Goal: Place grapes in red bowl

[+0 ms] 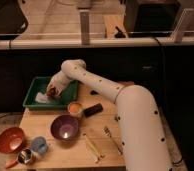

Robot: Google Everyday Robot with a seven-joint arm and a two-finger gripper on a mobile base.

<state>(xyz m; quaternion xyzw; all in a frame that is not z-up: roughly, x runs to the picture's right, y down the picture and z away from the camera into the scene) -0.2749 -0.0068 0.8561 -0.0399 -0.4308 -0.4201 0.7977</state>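
Note:
My gripper (52, 90) is raised above the green tray (34, 101) at the table's back left, at the end of the white arm (97, 86) that comes in from the right. A small dark red lump, the grapes (50, 93), shows right at the gripper's tip above the tray. Whether the gripper holds them I cannot make out. The red bowl (9, 139) stands at the front left corner of the table, well apart from the gripper, with its inside bare.
A purple bowl (65, 127) sits mid-table, with a small orange cup (75, 107) and a black object (93, 109) behind it. A blue cup (39, 145) and a metal cup (25, 156) stand by the red bowl. A fork (110, 138) and a yellow utensil (92, 147) lie front right.

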